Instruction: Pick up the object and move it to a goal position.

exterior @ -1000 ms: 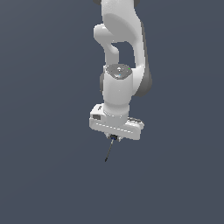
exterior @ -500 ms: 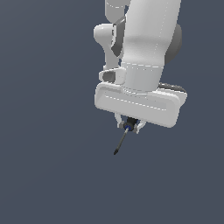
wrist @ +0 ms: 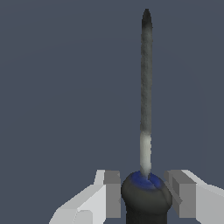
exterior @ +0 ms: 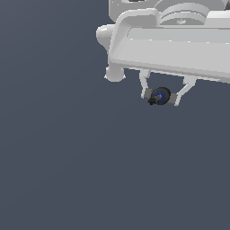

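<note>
The object is a small screwdriver-like tool (exterior: 159, 96) with a black handle and a blue ring. In the exterior view it points almost straight at the camera, so its shaft is foreshortened. My white gripper (exterior: 161, 97) is shut on its handle, one finger on each side, below the large white hand body. In the wrist view the handle (wrist: 145, 197) sits between the two grey pads (wrist: 112, 192), and the thin dark shaft runs straight away from the gripper (wrist: 145, 194). No goal marker shows.
Only a plain dark grey background surrounds the arm in both views. The white hand and wrist (exterior: 179, 40) fill the upper part of the exterior view towards its right.
The arm with the held tool has come much closer to the exterior camera and risen in the view. The tool has turned from hanging downward to pointing at the camera.
</note>
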`<state>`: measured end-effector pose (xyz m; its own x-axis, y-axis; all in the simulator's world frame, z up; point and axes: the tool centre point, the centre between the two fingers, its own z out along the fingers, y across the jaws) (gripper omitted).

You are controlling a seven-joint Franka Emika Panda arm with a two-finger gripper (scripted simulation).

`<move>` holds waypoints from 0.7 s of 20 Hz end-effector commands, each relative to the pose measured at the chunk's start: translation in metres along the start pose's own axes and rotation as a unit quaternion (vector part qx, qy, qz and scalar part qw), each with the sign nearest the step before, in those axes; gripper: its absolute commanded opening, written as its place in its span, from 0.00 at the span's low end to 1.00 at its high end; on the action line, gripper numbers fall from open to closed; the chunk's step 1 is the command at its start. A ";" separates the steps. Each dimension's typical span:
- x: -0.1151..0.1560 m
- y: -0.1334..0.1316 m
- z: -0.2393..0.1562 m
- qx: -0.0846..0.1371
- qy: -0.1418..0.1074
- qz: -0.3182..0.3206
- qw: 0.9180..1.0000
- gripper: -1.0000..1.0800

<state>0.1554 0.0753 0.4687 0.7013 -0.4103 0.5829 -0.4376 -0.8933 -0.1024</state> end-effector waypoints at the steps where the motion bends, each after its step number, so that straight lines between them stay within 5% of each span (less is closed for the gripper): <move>1: 0.012 -0.007 -0.019 -0.001 0.016 0.007 1.000 0.00; 14: 0.029 -0.020 -0.049 -0.002 0.039 0.016 0.999 0.00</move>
<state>0.1565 0.0907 0.5278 0.6404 -0.4229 0.6412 -0.4610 -0.8793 -0.1195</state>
